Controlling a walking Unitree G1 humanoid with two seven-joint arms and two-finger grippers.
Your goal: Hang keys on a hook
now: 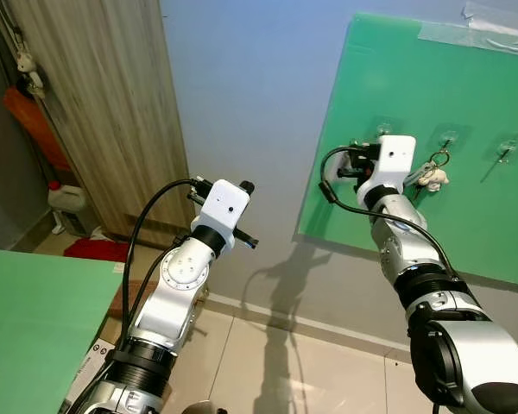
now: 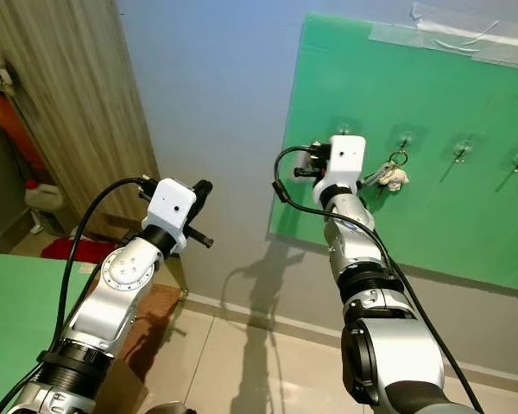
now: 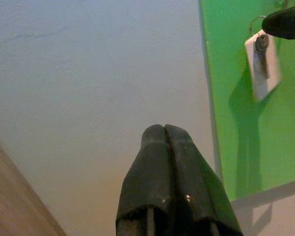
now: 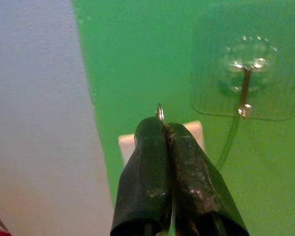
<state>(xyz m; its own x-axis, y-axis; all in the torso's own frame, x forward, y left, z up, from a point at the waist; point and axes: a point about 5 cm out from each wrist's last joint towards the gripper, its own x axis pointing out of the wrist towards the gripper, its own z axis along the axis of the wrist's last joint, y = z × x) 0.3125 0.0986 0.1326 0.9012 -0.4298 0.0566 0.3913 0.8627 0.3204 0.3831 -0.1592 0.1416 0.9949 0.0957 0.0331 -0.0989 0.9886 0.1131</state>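
The right gripper [image 4: 164, 129] is pinching the keys' [image 1: 432, 175] thin metal ring, holding them in front of the smooth green board [image 1: 466, 112] just beside a clear adhesive hook [image 4: 246, 93] with a wire prong. The left gripper [image 3: 165, 135], fingers pressed together, is hovering before the pale matte wall [image 1: 259, 86].
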